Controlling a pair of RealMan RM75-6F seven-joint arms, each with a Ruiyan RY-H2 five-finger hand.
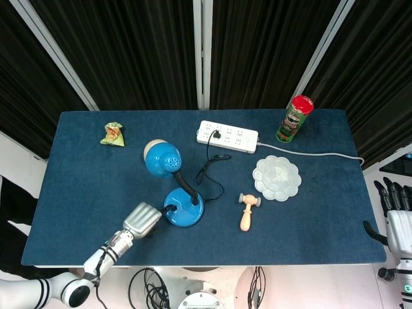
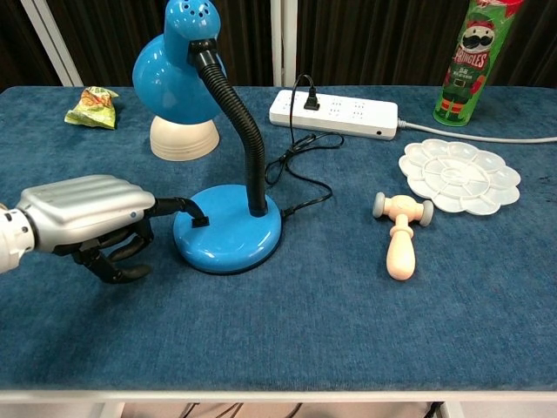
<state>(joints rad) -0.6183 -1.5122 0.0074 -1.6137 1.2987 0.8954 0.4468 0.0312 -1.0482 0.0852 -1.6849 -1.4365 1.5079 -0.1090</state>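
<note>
A blue-clothed table stands before dark pleated curtains with white frame bars

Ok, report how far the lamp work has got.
Done: the lamp's plug sits in the power strip. In hand: the left hand has one of its fingers on the lamp base; the lamp has just gone off. Left: lifting the hand off.
</note>
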